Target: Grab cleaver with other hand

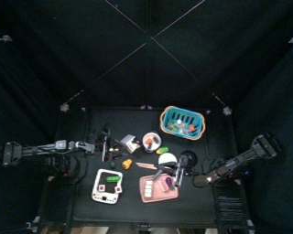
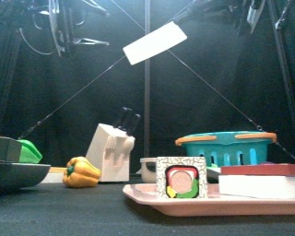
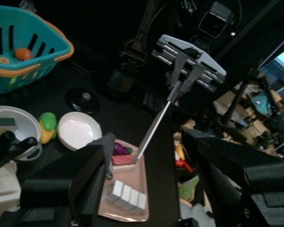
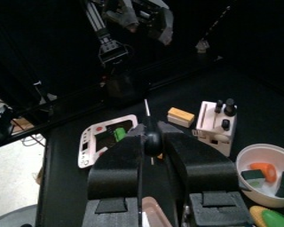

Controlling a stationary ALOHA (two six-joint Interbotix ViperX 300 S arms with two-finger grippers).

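Observation:
The cleaver [image 2: 157, 43] hangs high above the table, its pale blade tilted in the front view. My right gripper [image 4: 149, 149] is shut on its handle, and in the right wrist view the blade [image 4: 148, 120] shows edge-on as a thin line rising from the jaws. In the left wrist view that same gripper [image 3: 186, 58] holds the cleaver [image 3: 160, 120] out toward me. My left gripper [image 3: 151, 167] is open wide, its jaws empty and well away from the blade's near end. From above, the left gripper [image 1: 106, 142] sits left of the middle and the right gripper [image 1: 187, 164] right of it.
A teal basket [image 1: 182, 120] stands at the back right. A pink tray [image 2: 212, 199] with toy food lies at the front, beside a white cutout board [image 1: 107, 186]. A knife block [image 2: 111, 152], a yellow pepper [image 2: 80, 171] and a white bowl [image 3: 79, 130] sit below the arms.

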